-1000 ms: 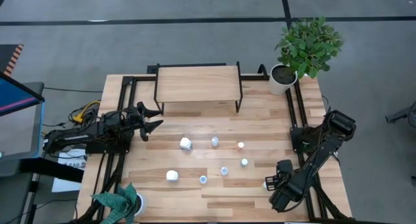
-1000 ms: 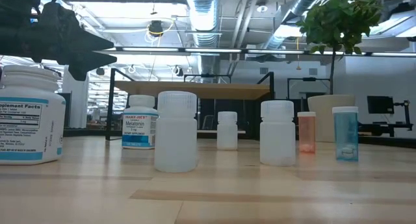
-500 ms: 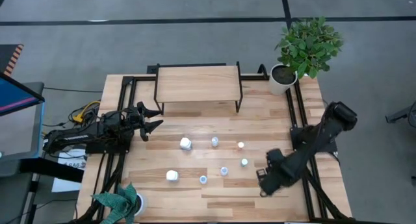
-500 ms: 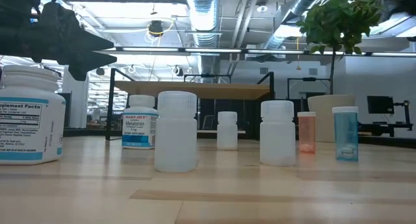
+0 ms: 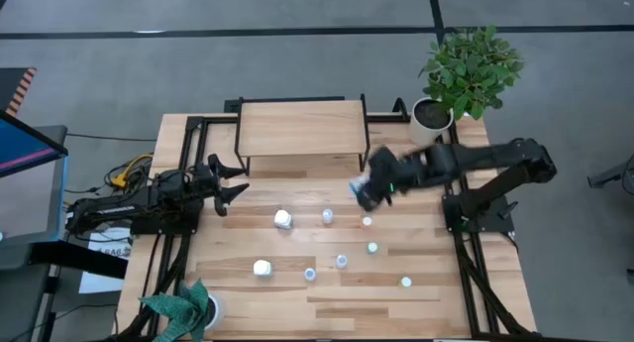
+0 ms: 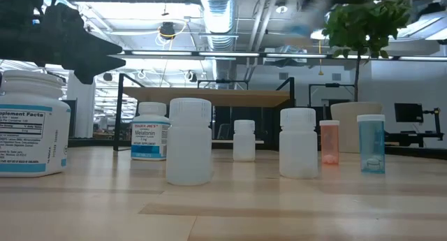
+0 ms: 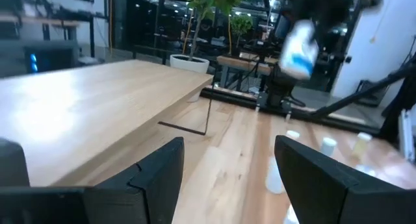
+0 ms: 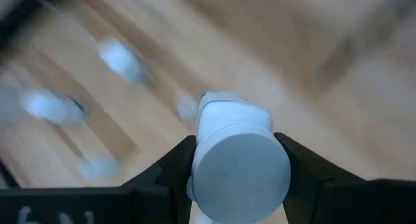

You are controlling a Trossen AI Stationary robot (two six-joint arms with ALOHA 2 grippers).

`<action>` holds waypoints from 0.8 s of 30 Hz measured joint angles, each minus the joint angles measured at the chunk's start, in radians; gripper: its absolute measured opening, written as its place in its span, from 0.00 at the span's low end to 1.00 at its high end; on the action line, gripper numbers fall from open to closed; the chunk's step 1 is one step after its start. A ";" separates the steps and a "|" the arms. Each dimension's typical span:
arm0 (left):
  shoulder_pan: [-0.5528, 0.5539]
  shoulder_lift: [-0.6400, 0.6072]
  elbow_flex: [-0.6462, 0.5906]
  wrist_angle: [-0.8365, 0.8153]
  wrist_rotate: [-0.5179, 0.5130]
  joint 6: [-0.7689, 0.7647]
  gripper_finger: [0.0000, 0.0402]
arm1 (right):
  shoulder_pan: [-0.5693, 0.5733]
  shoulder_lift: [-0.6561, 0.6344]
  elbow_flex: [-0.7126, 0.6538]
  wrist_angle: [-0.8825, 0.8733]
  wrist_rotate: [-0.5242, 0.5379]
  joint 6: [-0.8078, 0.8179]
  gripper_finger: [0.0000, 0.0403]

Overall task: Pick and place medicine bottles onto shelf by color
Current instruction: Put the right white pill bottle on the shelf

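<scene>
My right gripper [image 5: 365,190] is shut on a white medicine bottle [image 8: 239,160] with a blue label. It holds the bottle in the air in front of the right front corner of the shelf [image 5: 302,129]. The bottle also shows in the left wrist view [image 7: 299,47]. My left gripper [image 5: 232,181] is open and empty, beside the shelf's left front leg. Several small bottles stand on their bases on the table: white ones [image 5: 283,219] [image 5: 262,268], and tiny ones [image 5: 372,248] [image 5: 405,282]. My right gripper pinches the bottle's body by its two sides [image 8: 198,152] between its two fingers [image 8: 170,171]. One round end of the bottle faces the wrist camera. The arm reaches in from the table's right side. The bottle is lifted clear of the table and tilted [image 7: 300,52].
A potted plant [image 5: 466,69] stands at the far right corner and another [image 5: 183,307] at the near left corner. Black rails [image 5: 451,173] run along the table's sides. In the low view a large labelled bottle [image 6: 31,126] stands close at the left.
My right gripper has swung fast from the table's near right part up and toward the far edge and the shelf. It has carried the white bottle along, clear of the table. My left gripper and the bottles on the table have kept still.
</scene>
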 joint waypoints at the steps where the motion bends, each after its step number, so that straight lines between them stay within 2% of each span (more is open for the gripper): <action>1: 0.000 0.000 0.000 0.000 0.000 0.016 0.57 | -0.040 0.000 0.016 0.057 -0.001 -0.091 0.45; 4: 0.000 0.000 0.000 0.000 0.000 0.036 0.57 | -0.148 0.023 0.077 0.206 -0.021 -0.329 0.44; 8: 0.000 0.000 0.000 0.000 0.001 0.037 0.57 | -0.279 0.093 0.202 0.231 -0.049 -0.531 0.46; 15: 0.000 0.000 0.000 0.000 0.006 0.012 0.57 | -0.471 0.294 0.469 0.082 -0.075 -0.792 0.45; 21: 0.000 0.000 0.000 0.000 0.004 -0.014 0.57 | -0.598 0.492 0.687 -0.081 -0.242 -0.940 0.46; 24: 0.000 0.000 0.000 0.000 0.004 -0.014 0.57 | -0.646 0.584 0.765 -0.168 -0.274 -1.035 0.46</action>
